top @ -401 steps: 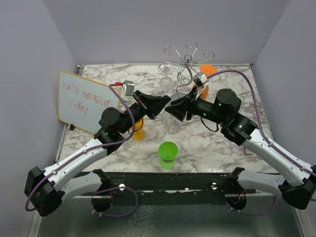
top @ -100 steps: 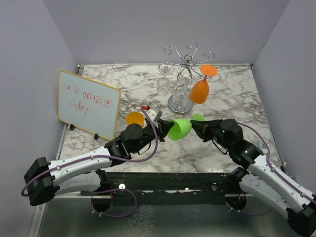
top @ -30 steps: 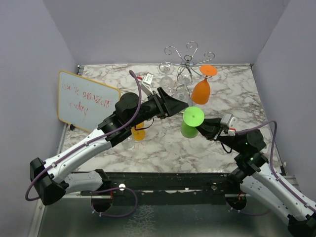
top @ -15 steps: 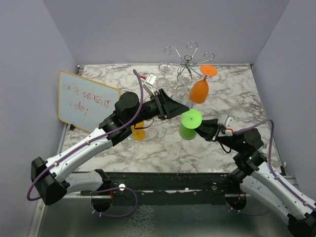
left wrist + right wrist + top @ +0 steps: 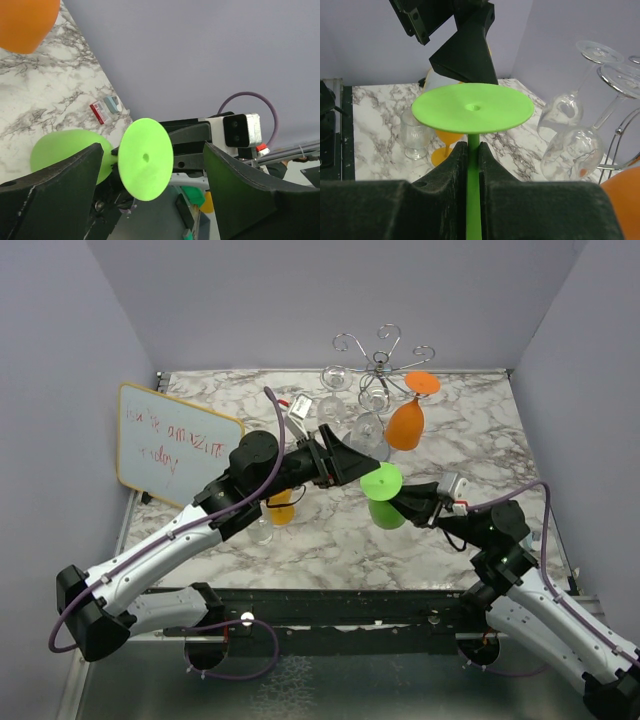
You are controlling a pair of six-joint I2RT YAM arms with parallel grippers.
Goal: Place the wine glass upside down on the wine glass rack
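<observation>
My right gripper (image 5: 405, 502) is clamped on the stem of the green wine glass (image 5: 381, 481), foot up, in the air just near of the rack (image 5: 381, 360). My left gripper (image 5: 358, 468) is spread wide around the foot, not touching.

Risks: the thin, slick plastic stem could pivot between my pads, and the bowl could knock the hanging orange glass (image 5: 404, 425).

The rack is chrome wire with curled arms.
</observation>
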